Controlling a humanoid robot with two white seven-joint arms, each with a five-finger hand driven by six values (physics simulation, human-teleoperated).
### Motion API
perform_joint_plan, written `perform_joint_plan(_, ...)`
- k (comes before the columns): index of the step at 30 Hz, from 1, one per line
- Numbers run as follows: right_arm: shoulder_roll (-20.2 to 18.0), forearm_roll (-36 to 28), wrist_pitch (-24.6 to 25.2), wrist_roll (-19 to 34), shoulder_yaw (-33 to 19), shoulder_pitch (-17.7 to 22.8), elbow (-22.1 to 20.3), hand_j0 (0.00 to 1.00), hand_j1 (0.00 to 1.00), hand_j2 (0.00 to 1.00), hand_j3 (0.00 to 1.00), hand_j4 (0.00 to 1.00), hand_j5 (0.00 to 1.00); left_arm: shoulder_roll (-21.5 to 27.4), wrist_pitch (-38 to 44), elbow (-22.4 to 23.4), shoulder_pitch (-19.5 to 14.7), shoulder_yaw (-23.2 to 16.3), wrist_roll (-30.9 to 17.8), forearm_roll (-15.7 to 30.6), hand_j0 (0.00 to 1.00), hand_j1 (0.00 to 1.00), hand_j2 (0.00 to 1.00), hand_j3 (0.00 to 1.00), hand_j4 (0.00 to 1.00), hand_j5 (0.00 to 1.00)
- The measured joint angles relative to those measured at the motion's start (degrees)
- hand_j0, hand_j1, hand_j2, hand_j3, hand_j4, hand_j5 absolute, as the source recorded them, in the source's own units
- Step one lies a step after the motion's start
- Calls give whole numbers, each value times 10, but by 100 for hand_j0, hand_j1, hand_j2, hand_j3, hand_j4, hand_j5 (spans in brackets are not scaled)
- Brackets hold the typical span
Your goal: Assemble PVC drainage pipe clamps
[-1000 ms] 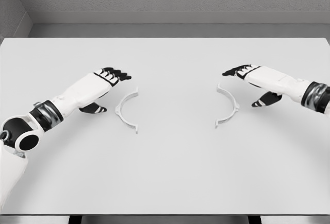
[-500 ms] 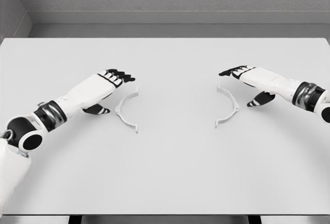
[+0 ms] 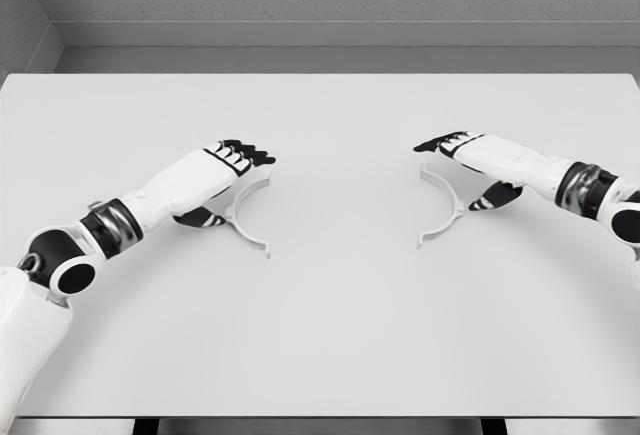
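Note:
Two white half-ring clamp pieces lie flat on the white table [image 3: 330,335]. The left clamp half [image 3: 246,219] curves with its open side toward the right. The right clamp half [image 3: 443,205] opens toward the left. My left hand [image 3: 240,160] hovers over the upper end of the left clamp half, fingers spread and holding nothing, thumb [image 3: 200,218] low beside the arc. My right hand [image 3: 445,145] reaches over the top end of the right clamp half, fingers extended, thumb [image 3: 495,198] just right of the arc. Neither piece is grasped.
A grey wall and ledge [image 3: 330,35] run behind the table's far edge. The table's front edge lies near the bottom of the view.
Both hands have moved inward toward the clamp halves: the left hand rightward over the left arc, the right hand leftward over the right arc. The clamp halves have not moved.

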Motion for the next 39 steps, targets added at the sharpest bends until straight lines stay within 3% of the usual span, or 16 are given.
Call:
perform_joint_plan(21, 7, -1, -1, 0, 2, 1, -7, 100, 100, 100, 100, 100, 100, 0, 1, 20, -13, 3, 0, -1, 100, 100, 100, 100, 100, 100)
perform_joint_plan(39, 10, -2, -1, -1, 2, 0, -11, 100, 100, 100, 100, 100, 100, -34, 1, 23, -24, -10, 0, -8, 100, 100, 100, 100, 100, 100)
